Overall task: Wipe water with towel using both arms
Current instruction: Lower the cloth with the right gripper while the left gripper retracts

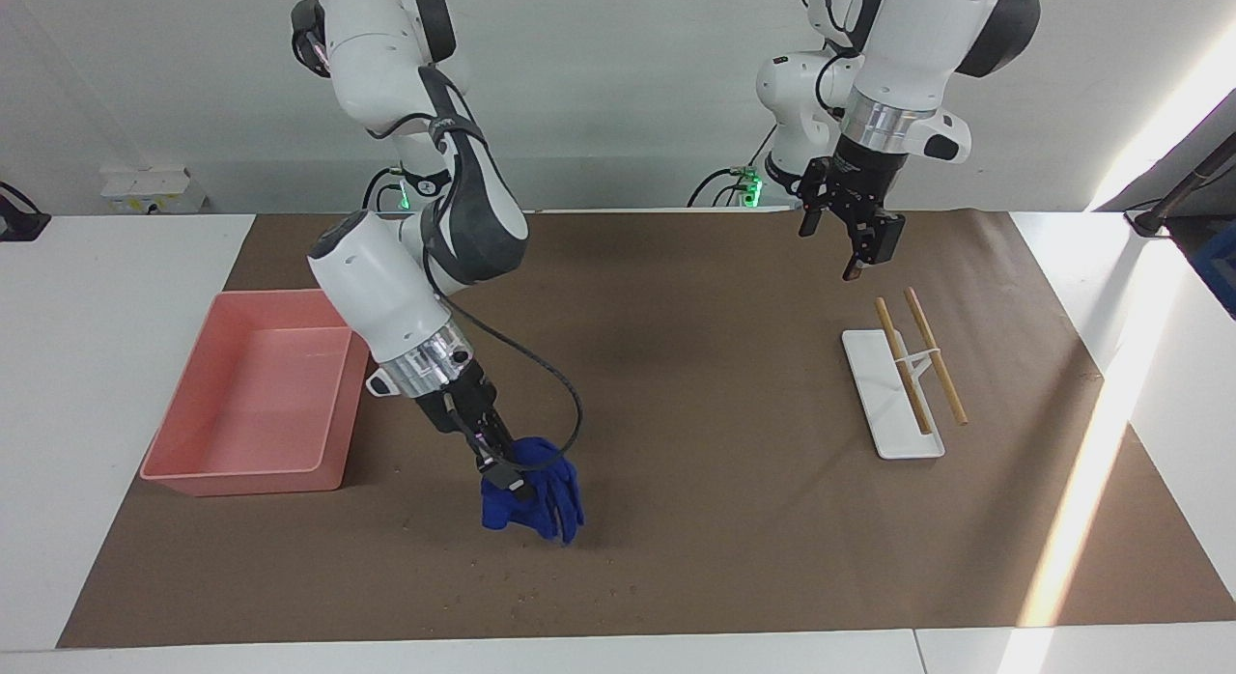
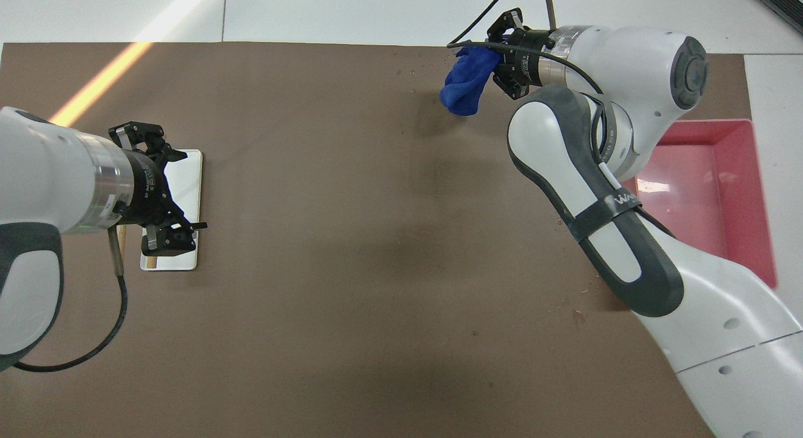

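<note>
Right gripper (image 1: 507, 483) is clamped on my blue towel (image 1: 541, 500), holding it above the brown mat (image 1: 715, 519); left gripper (image 1: 850, 239) hangs open above the white tray (image 1: 874, 404).

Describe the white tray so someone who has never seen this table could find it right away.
Start at the brown mat covering the table and go toward the left arm's end. The white tray lies there flat, below the raised left gripper. It is small, shallow and white, with wooden sticks across it, unlike the deep pink bin.
</note>
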`<state>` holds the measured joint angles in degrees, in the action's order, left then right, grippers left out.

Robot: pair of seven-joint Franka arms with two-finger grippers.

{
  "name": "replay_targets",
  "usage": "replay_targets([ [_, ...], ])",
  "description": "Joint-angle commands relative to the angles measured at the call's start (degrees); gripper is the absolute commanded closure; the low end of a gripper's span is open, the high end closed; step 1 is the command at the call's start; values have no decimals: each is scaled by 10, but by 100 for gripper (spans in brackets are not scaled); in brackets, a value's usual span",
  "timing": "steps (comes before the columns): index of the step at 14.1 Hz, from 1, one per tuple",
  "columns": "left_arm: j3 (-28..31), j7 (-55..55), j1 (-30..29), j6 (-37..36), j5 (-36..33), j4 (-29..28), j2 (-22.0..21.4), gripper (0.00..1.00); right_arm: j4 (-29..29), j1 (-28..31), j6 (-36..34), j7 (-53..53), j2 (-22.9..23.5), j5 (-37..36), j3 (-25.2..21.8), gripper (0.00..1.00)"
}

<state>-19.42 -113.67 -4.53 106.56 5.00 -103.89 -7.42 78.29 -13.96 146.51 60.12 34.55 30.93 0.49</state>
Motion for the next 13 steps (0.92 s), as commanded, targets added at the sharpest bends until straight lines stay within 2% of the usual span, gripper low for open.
replay_targets([
  [1,-4,121,-39,-35,2,-14,-21,0,37,-7,37,-29,12,15,7,100],
  [4,1,287,-71,-78,2,-15,-27,0,100,-24,68,-40,12,16,7,100],
  [8,18,641,-116,-172,0,-15,-41,0,185,-34,55,-39,-20,16,7,100],
  [9,18,658,-136,-176,-1,-15,-41,0,206,-34,40,-40,-32,16,7,100],
  [13,18,694,-147,-169,-5,-14,-40,0,302,-43,-21,-71,-87,16,7,100],
])
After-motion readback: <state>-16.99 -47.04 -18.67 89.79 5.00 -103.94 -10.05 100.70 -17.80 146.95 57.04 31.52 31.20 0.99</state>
